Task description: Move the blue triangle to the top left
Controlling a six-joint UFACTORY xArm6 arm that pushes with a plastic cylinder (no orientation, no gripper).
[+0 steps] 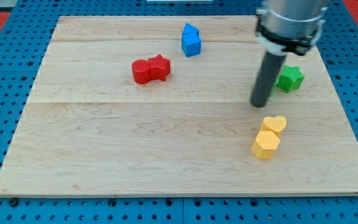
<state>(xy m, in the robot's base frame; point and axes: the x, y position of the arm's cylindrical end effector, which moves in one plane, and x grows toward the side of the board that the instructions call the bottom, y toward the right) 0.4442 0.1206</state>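
Observation:
The blue triangle block (191, 40) sits near the view's top, a little right of centre on the wooden board (104, 162). My tip (259, 104) is at the view's right, well to the right of and below the blue block, not touching it. It stands just left of the green star block (289, 78) and above the yellow blocks.
Two red blocks, a cylinder (142, 71) and a star (160, 66), touch each other left of centre. A yellow heart (273, 125) and a yellow hexagon (266, 145) touch at the lower right. Blue pegboard surrounds the board.

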